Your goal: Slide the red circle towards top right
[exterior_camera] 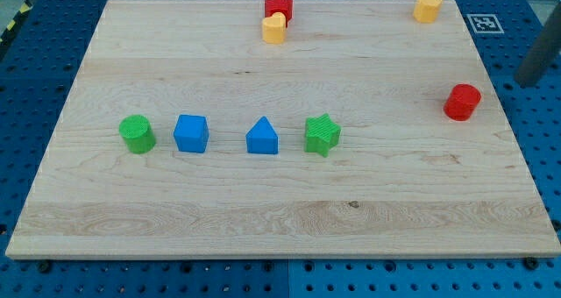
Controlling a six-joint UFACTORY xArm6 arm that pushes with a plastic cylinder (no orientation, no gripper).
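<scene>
The red circle (462, 102) stands near the board's right edge, a little above mid-height. My rod enters at the view's right edge, and my tip (527, 81) is off the board, to the right of and slightly above the red circle. The tip is clearly apart from the red circle and touches no block.
A red star (279, 6) touches a yellow heart (274, 28) at top centre. A yellow hexagon (427, 7) sits at top right. In a row at lower left are a green circle (138, 133), blue square (191, 132), blue triangle (262, 137) and green star (322, 134).
</scene>
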